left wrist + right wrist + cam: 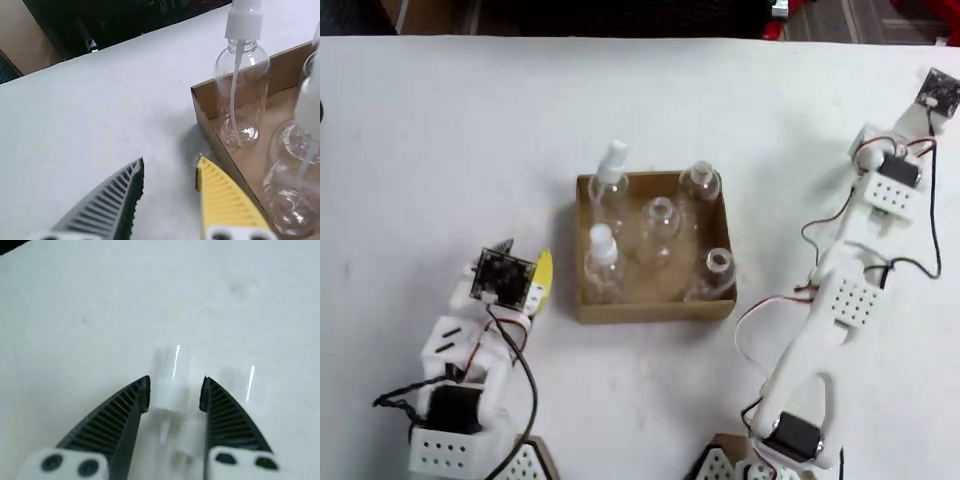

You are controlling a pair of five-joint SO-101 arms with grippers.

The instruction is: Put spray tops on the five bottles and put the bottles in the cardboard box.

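Two white perforated arms (850,300), black servos (455,408), red and black cables (530,380), ridged grey and yellow fingers (222,200).

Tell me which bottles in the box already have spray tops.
The two along the cardboard box's side nearest the left gripper: far bottle and near bottle. The other three have bare necks.

Right wrist view: spray tops (170,385) between fingers of right tool (174,390) blurred, white on white surface (100,300); outlines and count unclear; contact with fingers cannot tell.
Left wrist view: near bottles (290,195) blurred, cut by frame edge; box (217,142) cut off too.
High view: grey finger of left tool (526,250) mostly under camera board (505,275); both arm bases (445,455) cut by bottom edge.
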